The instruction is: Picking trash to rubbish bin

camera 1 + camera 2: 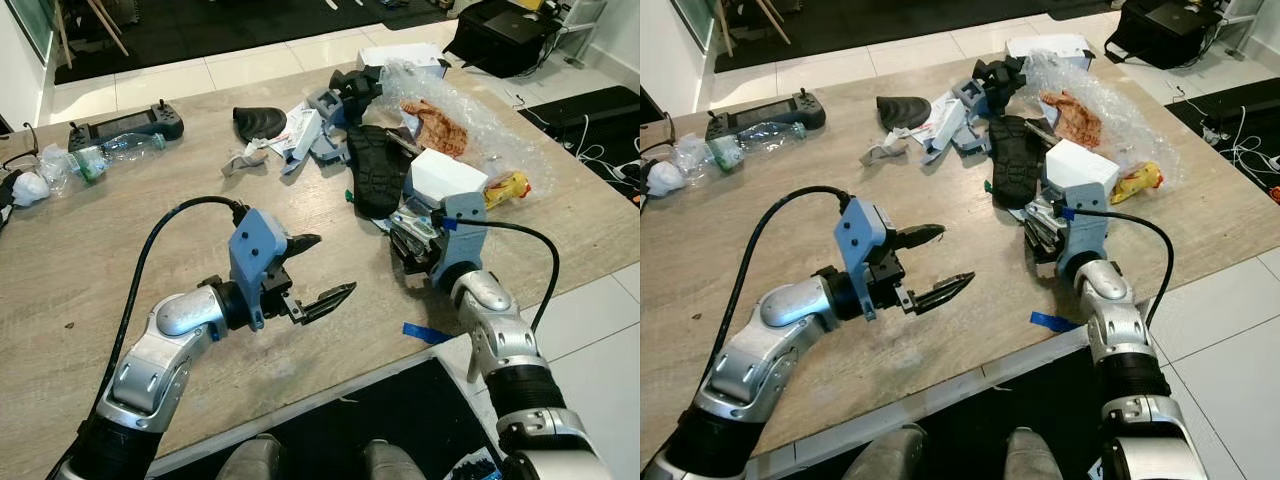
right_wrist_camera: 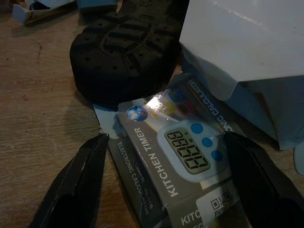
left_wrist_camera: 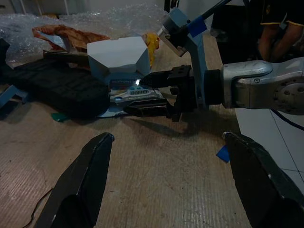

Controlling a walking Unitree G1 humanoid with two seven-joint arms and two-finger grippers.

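Risk: right gripper [image 2: 164,185] is lined up on the kitchen timer box [image 2: 178,164], but that box is jammed against the black shoe sole [image 2: 126,52] and right beside the white carton [image 2: 247,61]. Closing there could easily drag a neighbour along or catch only a corner, and a corner pinch on glossy card probably slips.

Another risk: box lies flat on the wooden table [image 1: 120,270], so a finger could skid over the top instead of getting under an edge.

Right gripper state: fingers spread wide, one on each side of the box, nothing pinched yet.

Left gripper [image 1: 312,270]: also spread apart and empty, hovering over bare table well apart from the pile, pointing across toward the right one.

Target looks: small grey printed carton, "KITCHEN TIMER" on the side, picture of a white digital timer with blue buttons, QR code at one end. Shiny, lightly dented, looks light.

Target location: near table edge on the robot's right, at the front of the clutter, bubble wrap [image 1: 450,100] behind it.

Bin: no idea where, can't be made out.
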